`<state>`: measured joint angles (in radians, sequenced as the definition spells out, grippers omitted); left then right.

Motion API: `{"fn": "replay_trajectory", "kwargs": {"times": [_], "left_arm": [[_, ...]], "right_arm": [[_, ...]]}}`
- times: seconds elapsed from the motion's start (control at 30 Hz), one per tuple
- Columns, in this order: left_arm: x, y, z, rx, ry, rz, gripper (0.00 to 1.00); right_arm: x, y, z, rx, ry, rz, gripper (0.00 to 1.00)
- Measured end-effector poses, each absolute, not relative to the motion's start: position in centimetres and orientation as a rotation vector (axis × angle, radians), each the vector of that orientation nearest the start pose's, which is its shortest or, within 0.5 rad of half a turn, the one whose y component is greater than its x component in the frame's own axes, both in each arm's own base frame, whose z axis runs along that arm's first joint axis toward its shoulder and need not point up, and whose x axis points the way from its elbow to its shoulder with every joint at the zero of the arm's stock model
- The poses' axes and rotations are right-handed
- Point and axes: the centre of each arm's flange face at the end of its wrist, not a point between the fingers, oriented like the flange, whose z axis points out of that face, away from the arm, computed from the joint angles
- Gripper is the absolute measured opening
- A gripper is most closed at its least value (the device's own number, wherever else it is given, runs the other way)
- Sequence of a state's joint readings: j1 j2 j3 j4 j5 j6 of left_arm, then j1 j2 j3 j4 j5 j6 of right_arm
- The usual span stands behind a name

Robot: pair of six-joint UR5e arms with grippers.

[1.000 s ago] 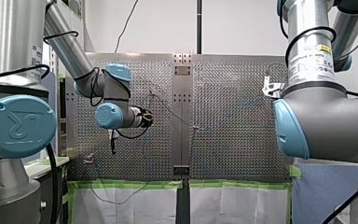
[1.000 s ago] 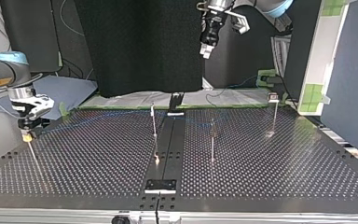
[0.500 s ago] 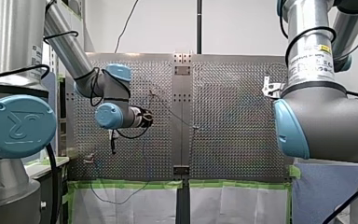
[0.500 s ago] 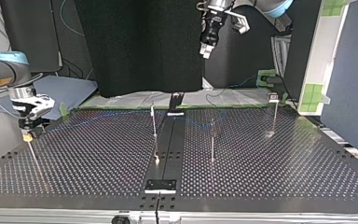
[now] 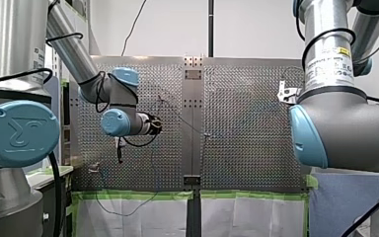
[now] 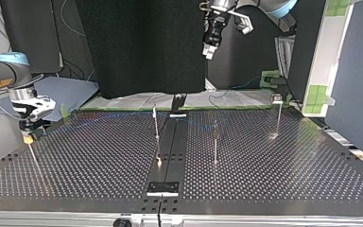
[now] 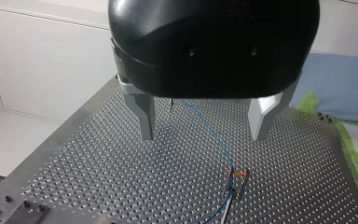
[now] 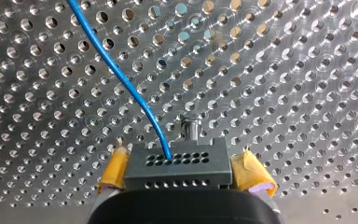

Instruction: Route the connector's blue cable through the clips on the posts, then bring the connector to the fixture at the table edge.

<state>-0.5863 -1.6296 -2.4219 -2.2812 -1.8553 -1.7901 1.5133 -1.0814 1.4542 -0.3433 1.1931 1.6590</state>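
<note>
In the right wrist view the dark grey connector (image 8: 177,169) sits between my right gripper's (image 8: 182,175) yellow pads (image 8: 253,173). The pads press against its sides, so the gripper is closed on it. The blue cable (image 8: 121,77) leaves the connector's face and runs over the perforated plate. In the top view my right gripper (image 6: 27,137) is atop a thin post (image 6: 34,158) at the left edge. The cable (image 6: 99,117) stretches from there toward the middle posts (image 6: 156,124). My left gripper (image 6: 208,53) hangs high above the table's far side, open and empty, its metal fingers (image 7: 145,116) wide apart.
Two more posts (image 6: 215,144) (image 6: 278,113) stand to the right of the central rail (image 6: 170,142). Below my left gripper an orange-tipped clip post (image 7: 237,173) carries the cable (image 7: 214,140). Green tape (image 5: 138,195) lines the table's edge in the front view.
</note>
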Motion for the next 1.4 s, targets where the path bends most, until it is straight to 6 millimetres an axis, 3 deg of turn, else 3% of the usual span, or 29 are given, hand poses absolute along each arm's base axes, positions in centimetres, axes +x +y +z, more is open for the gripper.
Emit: {"fn": "replay_trajectory", "kwargs": {"times": [1.4], "left_arm": [[23.8,-28.5,17.3,0.081,1.631,-0.39,0.99]], "right_arm": [[11.5,-66.5,29.1,1.341,-1.229,1.394,1.0]]}}
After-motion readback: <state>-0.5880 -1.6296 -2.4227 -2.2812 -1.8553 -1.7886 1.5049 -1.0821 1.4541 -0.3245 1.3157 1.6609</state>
